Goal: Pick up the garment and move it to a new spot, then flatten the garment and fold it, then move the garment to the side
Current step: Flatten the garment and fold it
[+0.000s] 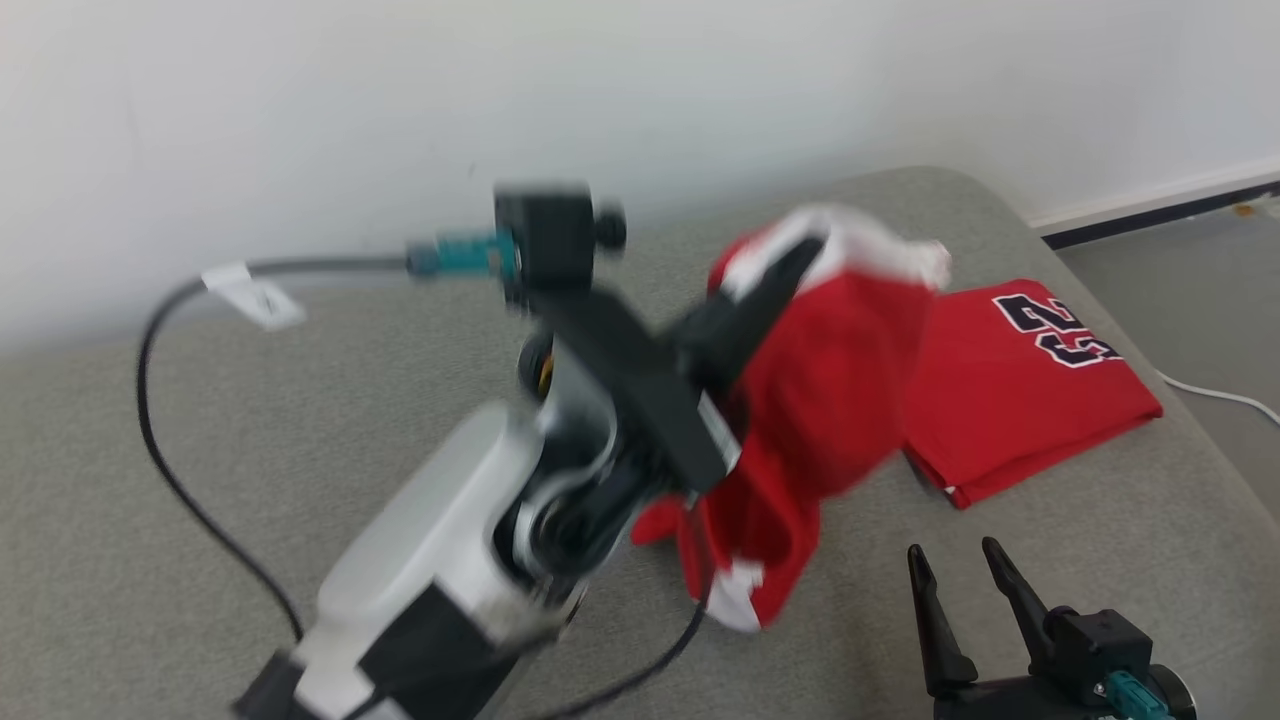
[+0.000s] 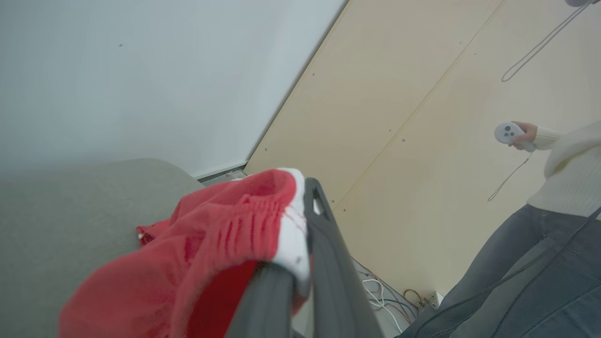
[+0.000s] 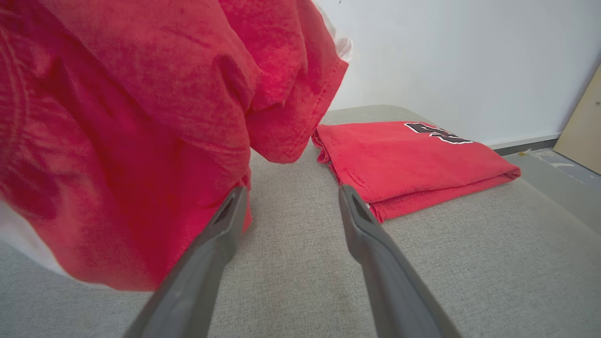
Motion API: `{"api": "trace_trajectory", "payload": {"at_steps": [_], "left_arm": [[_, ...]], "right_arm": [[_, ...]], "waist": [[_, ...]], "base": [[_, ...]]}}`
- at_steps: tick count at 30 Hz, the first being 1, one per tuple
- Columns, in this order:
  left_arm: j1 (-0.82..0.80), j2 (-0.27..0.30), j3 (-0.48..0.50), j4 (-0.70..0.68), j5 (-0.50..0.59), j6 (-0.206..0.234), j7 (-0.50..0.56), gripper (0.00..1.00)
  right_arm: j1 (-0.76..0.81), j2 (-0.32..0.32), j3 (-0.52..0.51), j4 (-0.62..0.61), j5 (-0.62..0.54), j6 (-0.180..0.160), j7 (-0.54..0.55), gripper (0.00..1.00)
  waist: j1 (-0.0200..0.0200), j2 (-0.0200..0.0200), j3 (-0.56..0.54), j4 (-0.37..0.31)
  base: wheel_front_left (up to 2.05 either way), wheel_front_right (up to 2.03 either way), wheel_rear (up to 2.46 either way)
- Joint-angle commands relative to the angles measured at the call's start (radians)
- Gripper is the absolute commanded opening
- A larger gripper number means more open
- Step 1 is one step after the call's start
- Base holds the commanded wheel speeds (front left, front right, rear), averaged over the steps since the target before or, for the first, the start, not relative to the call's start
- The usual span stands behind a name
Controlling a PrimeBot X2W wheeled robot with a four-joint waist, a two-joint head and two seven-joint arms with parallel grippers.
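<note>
Over cushion [image 1: 200,450], red garment [image 1: 830,380], apparently bunched

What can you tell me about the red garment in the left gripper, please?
The red garment is soft-looking cloth with white trim and a gathered band beside one white edge. The left gripper is shut on that edge, holding it above the grey cushion. It hangs bunched and crumpled, its lower folds drooping close to the cushion; whether they touch is unclear.
</note>
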Motion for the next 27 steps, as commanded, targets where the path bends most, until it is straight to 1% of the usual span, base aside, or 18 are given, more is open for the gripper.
{"api": "trace_trajectory", "payload": {"at_steps": [1, 5, 7, 9, 10, 12, 15, 19, 20, 21, 24, 27], "left_arm": [[0.035, 0.027, -0.005, 0.004, 0.004, 0.006, 0.005, 0.0], [0.174, 0.134, -0.067, 0.015, 0.017, 0.043, 0.08, 0.0], [0.222, 0.19, -0.081, 0.038, 0.03, 0.068, 0.102, 0.0], [0.252, 0.233, -0.084, 0.07, 0.046, 0.096, 0.104, 0.0], [0.264, 0.246, -0.084, 0.089, 0.048, 0.11, 0.105, 0.0], [0.278, 0.26, -0.081, 0.126, 0.06, 0.131, 0.093, 0.0], [0.288, 0.263, -0.072, 0.18, 0.057, 0.144, 0.078, 0.0], [0.304, 0.239, -0.055, 0.23, 0.015, 0.127, 0.075, 0.0], [0.304, 0.237, -0.049, 0.238, 0.011, 0.124, 0.071, 0.66], [0.306, 0.235, -0.042, 0.247, 0.003, 0.12, 0.066, 1.0], [0.317, 0.238, -0.027, 0.265, -0.022, 0.115, 0.071, 1.0], [0.342, 0.264, -0.017, 0.259, -0.037, 0.116, 0.074, 1.0]], "right_arm": [[0.004, 0.002, 0.001, -0.004, -0.005, -0.002, 0.001, 1.0], [-0.001, 0.002, 0.003, -0.014, -0.002, -0.002, 0.002, 1.0], [-0.006, 0.002, 0.005, -0.017, -0.006, -0.002, 0.003, 1.0], [-0.012, 0.002, 0.008, -0.02, -0.01, -0.002, 0.004, 1.0], [-0.016, 0.002, 0.01, -0.021, -0.01, -0.002, 0.005, 1.0], [-0.025, 0.002, 0.021, -0.024, -0.014, -0.002, 0.007, 1.0], [-0.038, 0.001, 0.03, -0.032, -0.017, -0.002, 0.011, 1.0], [-0.048, 0.002, 0.03, -0.04, -0.027, -0.002, 0.016, 1.0], [-0.047, 0.002, 0.029, -0.041, -0.03, -0.002, 0.017, 1.0], [-0.045, 0.002, 0.029, -0.042, -0.032, -0.002, 0.018, 1.0], [-0.039, 0.002, 0.034, -0.045, -0.033, -0.002, 0.023, 1.0], [-0.033, 0.002, 0.034, -0.05, -0.033, -0.002, 0.026, 1.0]], "waist": [[0.0001, 0.0, 0.006, 0.018], [0.0001, 0.0, 0.025, 0.049], [0.0001, 0.0, 0.036, 0.065], [0.0001, 0.0, 0.047, 0.081], [0.0001, 0.0, 0.052, 0.089], [0.0001, 0.0, 0.061, 0.098], [0.0001, 0.0, 0.068, 0.105], [0.0001, 0.0, 0.072, 0.112], [0.0001, 0.0, 0.071, 0.113], [0.0001, 0.0, 0.07, 0.114], [0.0001, 0.0, 0.064, 0.112], [0.0001, 0.0, 0.058, 0.107]], "base": [[0.0, 0.0, 0.0], [0.0, 0.0, 0.0], [0.0, 0.0, 0.0], [0.0, 0.0, 0.0], [0.0, 0.0, 0.0], [0.0, 0.0, 0.0], [0.0, 0.0, 0.0], [0.0, 0.0, 0.0], [0.0, 0.0, 0.0], [0.0, 0.0, 0.0], [0.0, 0.0, 0.0], [0.0, 0.0, 0.0]]}}
